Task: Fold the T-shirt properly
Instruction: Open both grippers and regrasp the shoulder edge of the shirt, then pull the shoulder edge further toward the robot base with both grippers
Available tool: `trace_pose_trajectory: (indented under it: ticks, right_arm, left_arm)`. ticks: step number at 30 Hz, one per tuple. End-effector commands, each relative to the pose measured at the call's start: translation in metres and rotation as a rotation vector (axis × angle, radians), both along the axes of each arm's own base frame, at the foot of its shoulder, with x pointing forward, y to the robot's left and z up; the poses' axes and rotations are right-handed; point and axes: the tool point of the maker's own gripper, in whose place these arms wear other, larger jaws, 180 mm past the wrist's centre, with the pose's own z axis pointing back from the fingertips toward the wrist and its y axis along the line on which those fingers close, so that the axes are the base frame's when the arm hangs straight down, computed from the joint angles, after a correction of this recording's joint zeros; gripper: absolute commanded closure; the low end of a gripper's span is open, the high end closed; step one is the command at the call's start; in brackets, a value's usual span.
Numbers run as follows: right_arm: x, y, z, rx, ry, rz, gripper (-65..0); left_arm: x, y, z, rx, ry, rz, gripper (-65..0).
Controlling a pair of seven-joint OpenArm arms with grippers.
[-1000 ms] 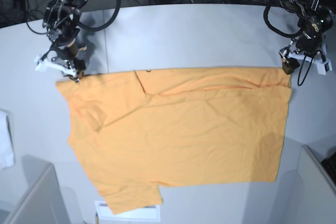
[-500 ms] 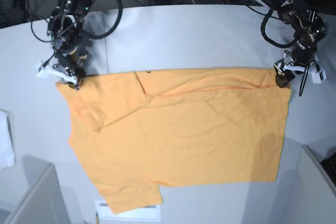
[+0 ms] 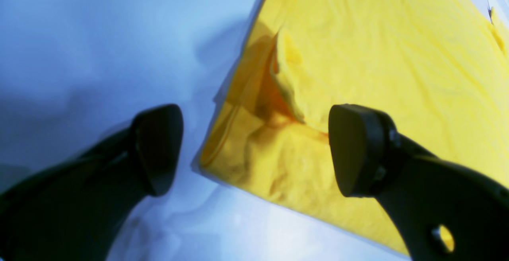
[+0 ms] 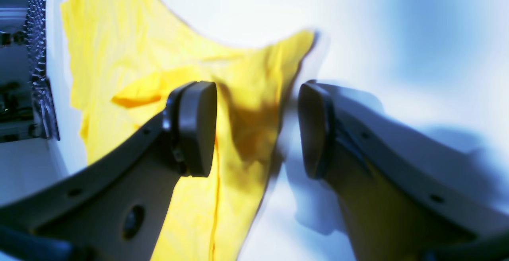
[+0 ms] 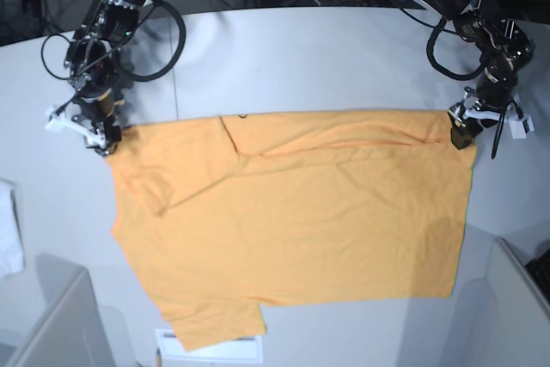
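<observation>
- Centrally, the T-shirt [image 5: 292, 221] lies spread flat on the pale surface [image 5: 326, 58], one sleeve pointing toward the near edge.
- Left hand [image 3: 254, 149]: fingers [image 3: 354, 149] apart, straddling a rumpled, doubled-over corner of the T-shirt [image 3: 358, 74]; one finger is over the fabric, the other over the bare surface [image 3: 99, 34]. In the base view this hand [image 5: 461, 133] sits at the shirt's far corner on that view's right.
- Right hand [image 4: 258, 129]: fingers [image 4: 197, 127] apart, one over the T-shirt [image 4: 131, 54], the other beside its pointed corner.
- Base view: the right hand [image 5: 101, 135] is at the opposite far corner.
- White cloth [image 5: 9, 229]: at the surface's edge, well apart from the shirt.
</observation>
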Motion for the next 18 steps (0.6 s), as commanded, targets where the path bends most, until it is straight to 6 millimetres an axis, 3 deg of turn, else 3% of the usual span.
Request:
trace_pose_trajectory:
  ticks: [1, 5, 9, 12, 18]
  right_arm:
    - [-0.002, -0.003, -0.001, -0.009, 0.012, -0.009, -32.4]
    - [-0.001, -0.006, -0.012, 0.001, 0.039, 0.000, -32.3]
    - [0.001, -0.004, -0.012, -0.001, 0.040, 0.015, -32.1]
    - [0.004, 0.001, -0.012, -0.008, 0.040, 0.040, -32.1]
    - [0.003, 0.005, -0.018, -0.002, 0.055, 0.050, -31.7]
  left_arm:
    - [-0.008, -0.002, -0.010, -0.006, 0.076, -0.012, -55.3]
    - [-0.007, -0.004, -0.010, -0.009, 0.073, -0.015, -53.5]
    - [0.003, -0.022, -0.013, -0.007, 0.083, -0.085, -36.4]
    - [0.005, -0.022, -0.012, -0.007, 0.078, -0.085, -27.2]
    - [0.004, -0.022, -0.012, -0.008, 0.079, -0.084, -25.5]
